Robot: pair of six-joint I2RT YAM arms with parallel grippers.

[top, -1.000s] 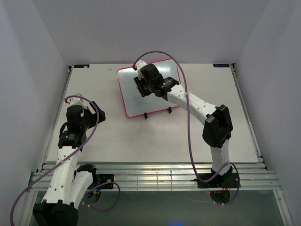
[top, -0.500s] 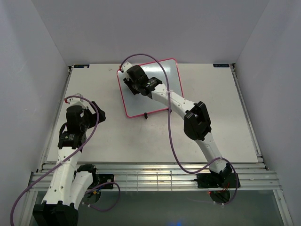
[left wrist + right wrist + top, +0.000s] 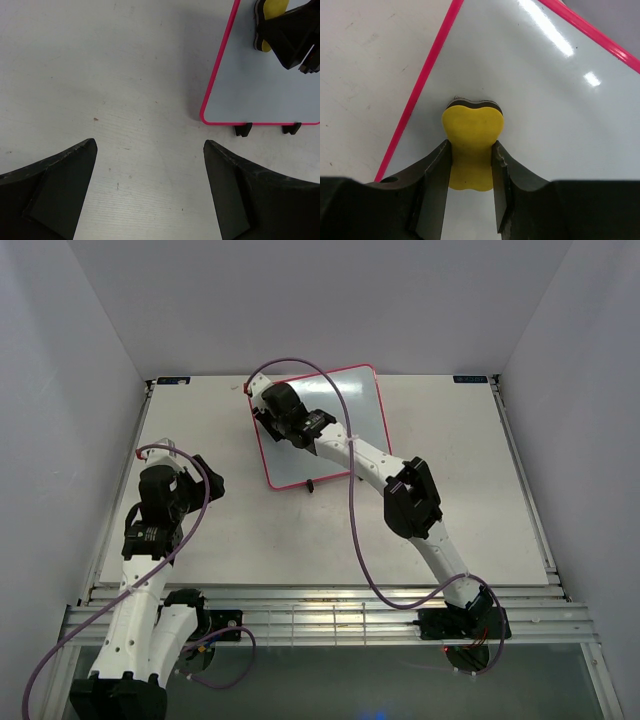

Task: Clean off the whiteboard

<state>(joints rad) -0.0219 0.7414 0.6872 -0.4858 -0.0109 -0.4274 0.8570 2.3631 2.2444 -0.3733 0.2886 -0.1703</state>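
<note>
The whiteboard (image 3: 345, 400), white with a pink-red frame, lies tilted at the table's far middle; its visible surface (image 3: 555, 95) shows no marks. My right gripper (image 3: 270, 405) is over the board's far left corner, shut on a yellow eraser (image 3: 472, 127) whose dark underside presses against the board beside the pink edge. In the left wrist view the board's near left corner (image 3: 250, 90) and the eraser (image 3: 274, 7) show at upper right. At the table's left, well apart from the board, my left gripper (image 3: 150, 145) hangs open over bare table, nothing between its fingers.
Two black stand feet (image 3: 243, 130) stick out under the board's near edge, also seen from above as black feet (image 3: 312, 485). A purple cable (image 3: 352, 510) loops over the right arm. Grey walls close in the white table (image 3: 450, 440) on three sides.
My right gripper has swept the eraser across the board toward its far left corner, the arm stretching out. The left arm has not moved.
</note>
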